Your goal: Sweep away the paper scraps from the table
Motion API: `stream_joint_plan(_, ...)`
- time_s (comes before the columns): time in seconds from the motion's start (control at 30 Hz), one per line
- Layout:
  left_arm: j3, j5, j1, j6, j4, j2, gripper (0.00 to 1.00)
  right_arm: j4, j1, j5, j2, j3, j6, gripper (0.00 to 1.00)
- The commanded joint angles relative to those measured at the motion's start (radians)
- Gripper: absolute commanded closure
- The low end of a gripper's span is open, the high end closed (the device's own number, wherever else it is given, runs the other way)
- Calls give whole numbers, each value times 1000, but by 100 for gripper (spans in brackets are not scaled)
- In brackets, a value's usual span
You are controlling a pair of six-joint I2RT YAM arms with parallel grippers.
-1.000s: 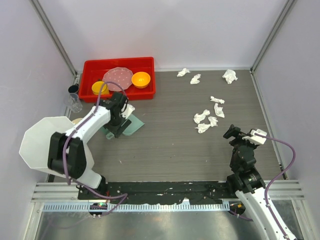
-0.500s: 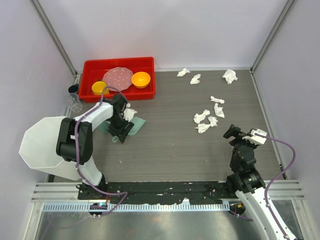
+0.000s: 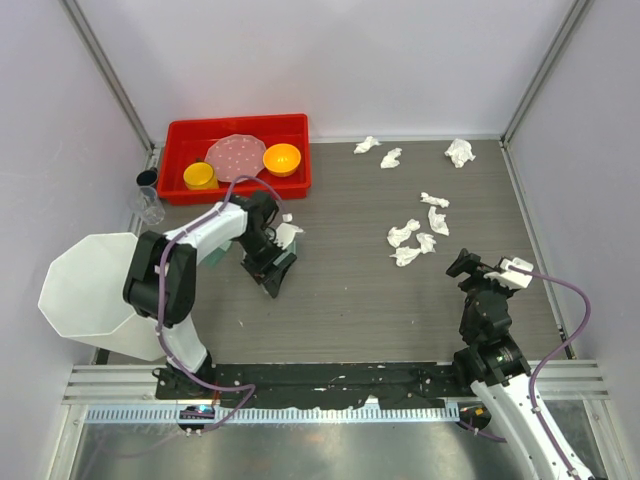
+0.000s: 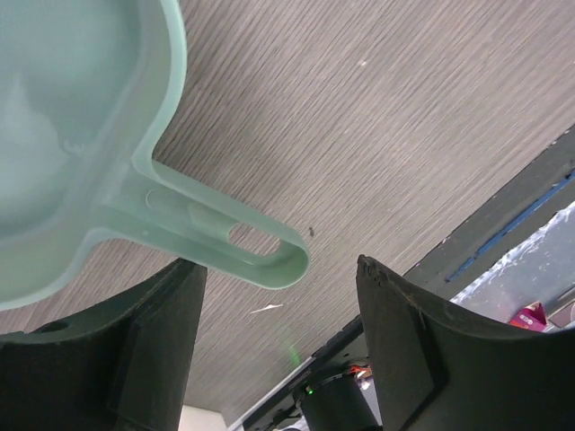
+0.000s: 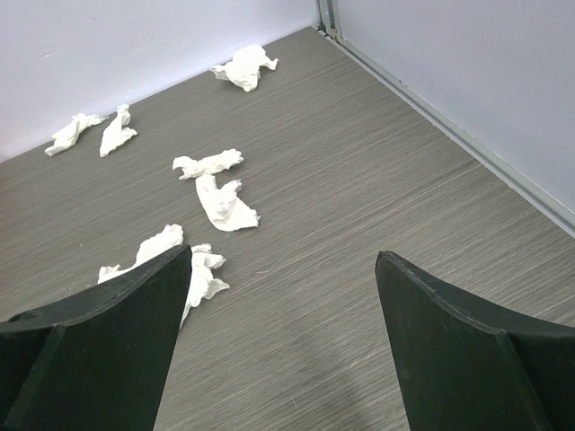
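Partly open left claw (image 4: pixel 278 267), straddling dustpan handle (image 4: pixel 202 223)

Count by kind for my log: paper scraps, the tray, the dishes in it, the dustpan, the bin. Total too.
Paper scraps: 8 (three lie bunched together, so that count is less sure)
Red tray: 1
Dishes in it: 3 (pink plate, orange bowl, yellow cup)
Green dustpan: 1
White bin: 1
Total: 14

Pale lilac walls (image 3: pixel 350 60) (plain, evenly lit); metal corner posts (image 3: pixel 112 80).
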Motion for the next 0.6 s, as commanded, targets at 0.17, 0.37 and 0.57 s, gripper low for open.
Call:
stream_joint_plan(0.17,69,142,-66,59,-55,-72,26,51,-1,22,13,7,6,12)
stream_joint_plan(0.37,126,193,-64,81,-93,-196,24,57,-3,16,25,7,5,11)
stream_joint_plan(0.57,158,-108,-20,-80,17,-227,23,57,-3,5,38,11,5,12)
